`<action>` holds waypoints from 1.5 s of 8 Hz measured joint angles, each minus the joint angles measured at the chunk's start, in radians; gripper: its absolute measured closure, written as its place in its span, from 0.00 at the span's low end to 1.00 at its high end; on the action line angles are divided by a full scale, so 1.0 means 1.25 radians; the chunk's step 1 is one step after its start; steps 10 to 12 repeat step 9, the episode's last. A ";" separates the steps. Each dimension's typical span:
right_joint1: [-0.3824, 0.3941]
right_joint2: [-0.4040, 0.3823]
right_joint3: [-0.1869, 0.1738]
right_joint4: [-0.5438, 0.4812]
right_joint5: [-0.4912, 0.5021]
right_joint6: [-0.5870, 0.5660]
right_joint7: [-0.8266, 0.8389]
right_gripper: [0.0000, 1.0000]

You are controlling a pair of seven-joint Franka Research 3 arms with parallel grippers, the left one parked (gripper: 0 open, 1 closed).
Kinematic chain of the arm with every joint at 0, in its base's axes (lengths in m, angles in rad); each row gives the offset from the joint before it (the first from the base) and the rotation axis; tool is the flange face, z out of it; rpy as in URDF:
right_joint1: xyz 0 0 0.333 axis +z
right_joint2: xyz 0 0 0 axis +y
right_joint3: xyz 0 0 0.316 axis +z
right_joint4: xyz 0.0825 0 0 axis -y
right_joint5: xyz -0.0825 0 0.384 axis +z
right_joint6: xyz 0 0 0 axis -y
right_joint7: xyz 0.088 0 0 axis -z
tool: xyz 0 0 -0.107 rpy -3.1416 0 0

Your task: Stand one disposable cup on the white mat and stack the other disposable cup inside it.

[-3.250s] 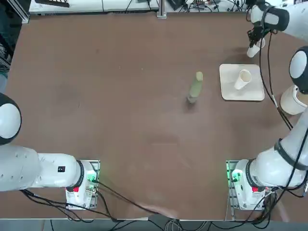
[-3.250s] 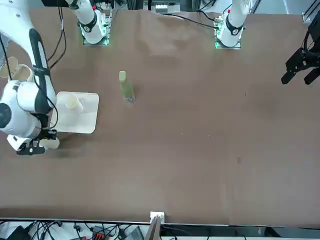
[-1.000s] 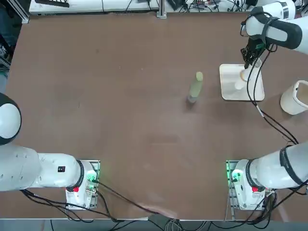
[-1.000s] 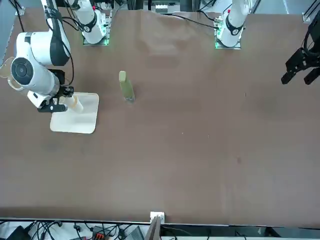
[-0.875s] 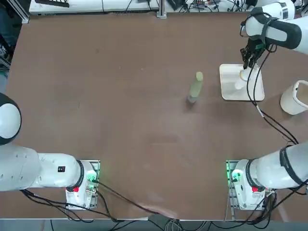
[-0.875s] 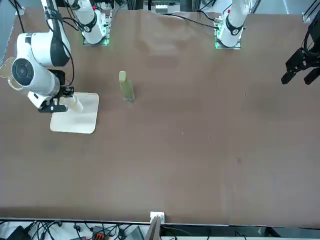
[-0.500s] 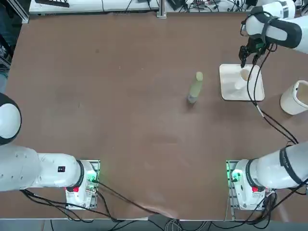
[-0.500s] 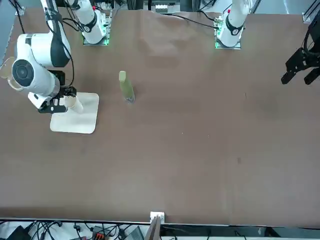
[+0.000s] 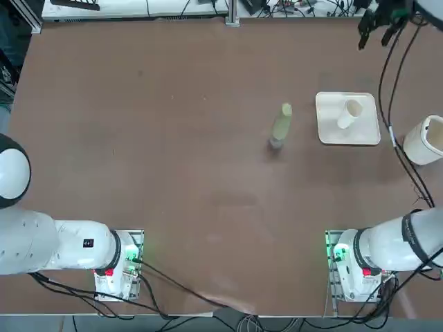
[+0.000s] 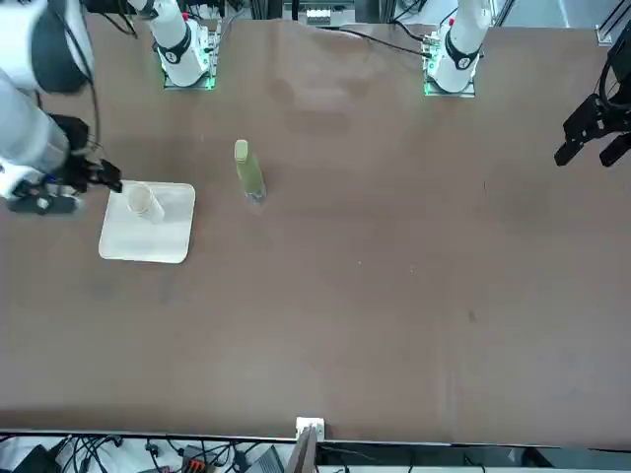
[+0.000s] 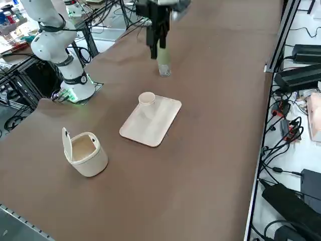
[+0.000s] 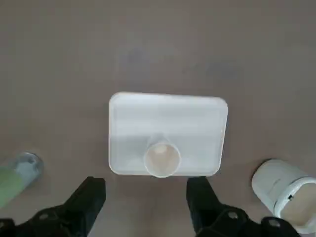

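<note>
Looks to be at the close of the stacking step, with the cups [image 9: 349,116] standing on the mat [image 9: 335,138], presumably nested, and with the claw [image 9: 373,44] raised beyond, wide apart and empty, now needing only to retreat without brushing them.

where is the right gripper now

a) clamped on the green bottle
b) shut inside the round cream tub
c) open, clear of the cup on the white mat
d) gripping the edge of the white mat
c, the right gripper has its fingers apart with nothing between them, and the cup stands on the white mat untouched.
</note>
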 joint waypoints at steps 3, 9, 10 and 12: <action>0.000 -0.036 -0.001 0.071 0.038 -0.064 0.000 0.00; -0.045 -0.093 0.005 0.052 0.064 -0.120 -0.005 0.00; -0.045 -0.093 0.005 0.052 0.064 -0.120 -0.005 0.00; -0.045 -0.093 0.005 0.052 0.064 -0.120 -0.005 0.00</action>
